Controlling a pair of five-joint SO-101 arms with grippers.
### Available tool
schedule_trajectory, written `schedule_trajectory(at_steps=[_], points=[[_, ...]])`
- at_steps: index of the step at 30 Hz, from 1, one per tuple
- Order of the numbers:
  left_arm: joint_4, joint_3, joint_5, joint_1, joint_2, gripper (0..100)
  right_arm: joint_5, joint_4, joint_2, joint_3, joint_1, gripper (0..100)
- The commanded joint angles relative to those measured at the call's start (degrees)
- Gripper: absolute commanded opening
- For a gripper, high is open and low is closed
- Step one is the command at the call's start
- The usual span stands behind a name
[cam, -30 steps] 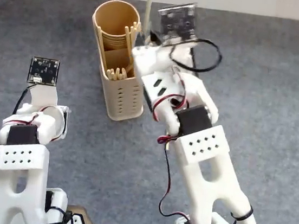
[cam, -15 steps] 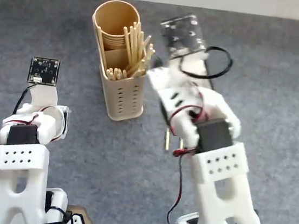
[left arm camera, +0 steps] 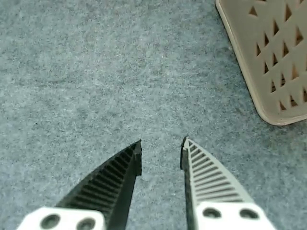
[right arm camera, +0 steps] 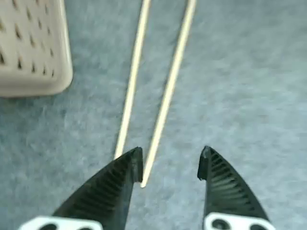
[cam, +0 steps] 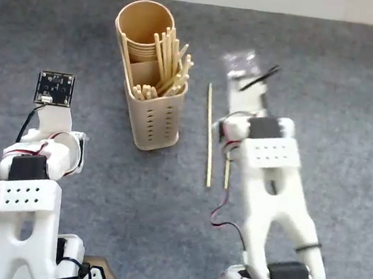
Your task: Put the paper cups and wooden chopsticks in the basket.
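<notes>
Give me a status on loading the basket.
Done: the stacked paper cups and a bundle of chopsticks stand in the basket. In hand: nothing; the right pincer is open and empty, and so is the left pincer. Left: two loose chopsticks lying on the carpet beside the basket, near the right pincer's tips.

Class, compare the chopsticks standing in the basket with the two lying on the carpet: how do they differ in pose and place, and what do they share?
The stored chopsticks stand leaning, bunched and crossing; the two loose chopsticks lie flat, side by side, not touching. The stored chopsticks sit inside the basket; the two loose chopsticks rest on the carpet beside it, by the open right gripper. Both are pale, slender wooden sticks.
</notes>
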Motion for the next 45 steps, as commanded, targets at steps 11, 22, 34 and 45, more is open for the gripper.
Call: schedule_trajectory(at_steps=[11, 22, 34, 45], points=[[-0.88, 0.48, 0.44, 1.01, -0.57, 16, -4.04, -13.93, 5.58, 14.73, -5.58, 23.5], [-0.79, 1.01, 0.35, 1.27, -0.57, 16, -5.19, -27.91, 8.13, 21.49, -6.20, 23.7], [-0.70, 1.01, 0.35, 1.27, -0.57, 16, -5.01, -27.91, 14.55, 21.76, -6.02, 8.6], [-0.70, 1.10, 0.35, 1.27, -0.57, 16, -5.36, -23.43, 13.49, 21.05, -5.14, 0.5]])
